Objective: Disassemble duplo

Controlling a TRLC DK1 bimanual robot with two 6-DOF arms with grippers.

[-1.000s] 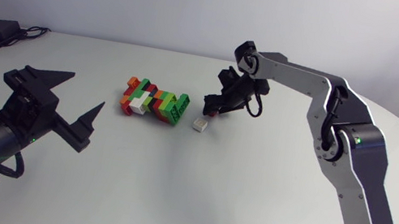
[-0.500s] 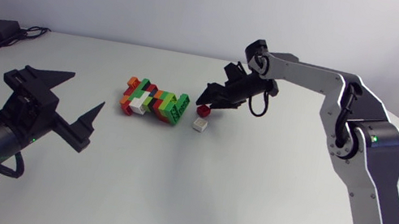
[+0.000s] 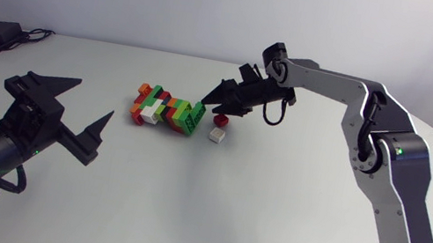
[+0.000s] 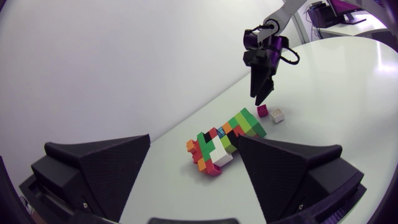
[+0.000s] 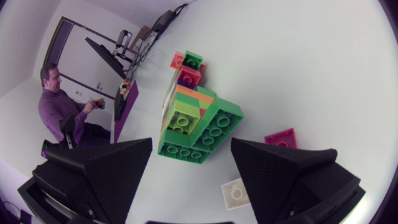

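Duplo (image 3: 167, 109): one lump of bricks stuck together, lying on its side near the middle of the surface, a bit toward the far edge; it has green, red, orange, white and lime bricks

Green end (image 5: 205, 134): the big dark green bricks are at the end of the duplo next to the right tool

Red brick (image 3: 220, 120): loose on the surface, just beside the green end and under the right tool

White brick (image 3: 215, 136): loose on the surface, just beside the red brick on the near side, apart from the duplo

Right arm (image 3: 374, 140): comes in from the right side and goes past the middle of the surface

Right tool (image 3: 205, 99): released, fingers wide apart, nothing held; it tilts down and its tips point at the green end; seen from its own camera, the green end sits ahead of it, in line with the gap between the fingers; I cannot tell if a finger touches the bricks

Left tool (image 3: 87, 103): released, fingers wide apart, nothing in it; it is near the left side of the surface, well apart from the duplo, and points toward it

Surface (image 3: 270, 220): white and smooth
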